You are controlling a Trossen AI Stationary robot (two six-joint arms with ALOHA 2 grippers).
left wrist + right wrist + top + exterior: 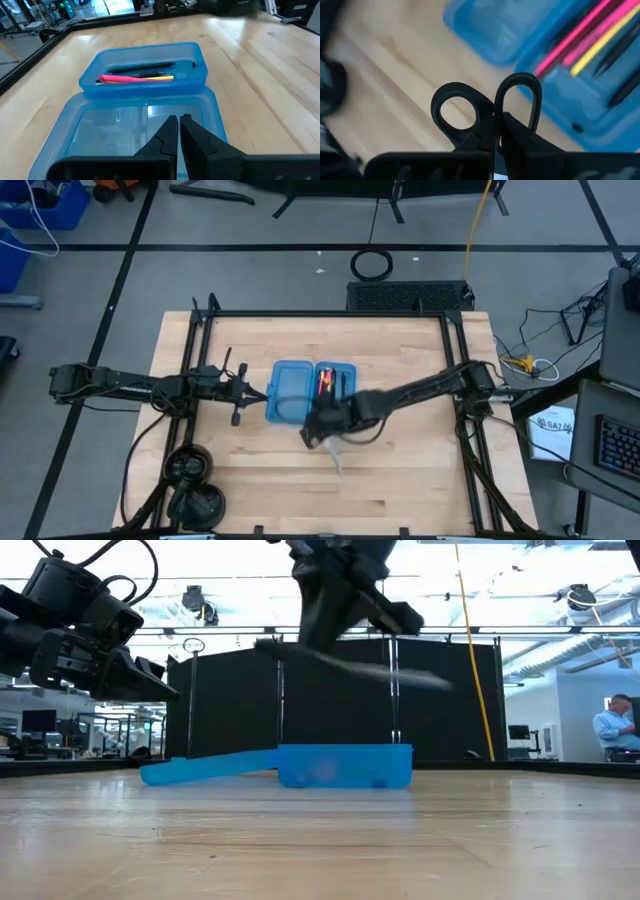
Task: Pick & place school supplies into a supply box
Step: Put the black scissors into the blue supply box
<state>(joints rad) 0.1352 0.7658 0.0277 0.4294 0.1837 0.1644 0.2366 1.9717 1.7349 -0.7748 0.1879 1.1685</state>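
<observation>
The supply box (310, 391), translucent blue, lies open on the table. Its deep half (150, 67) holds pink, yellow and dark pens (135, 77); its lid half (125, 130) lies flat beside it. My right gripper (322, 427) hangs above the table at the box's near side, shut on black-handled scissors (470, 107), whose silver blades (400, 672) stick out sideways. My left gripper (178, 125) is shut and hovers above the lid half, touching nothing. My right gripper pinches the scissors between its two fingers (520, 145), just behind the two black finger loops, where the handles meet (495, 125). The fingers slant down from above. The scissors are lifted clear of the table, the blades (336, 458) roughly level.
A black frame (320, 313) runs round the wooden table. Bare wood (400, 480) lies near and to the right of the box. Two black round objects (190, 485) sit at the near left corner. A person (612, 728) sits in the room beyond.
</observation>
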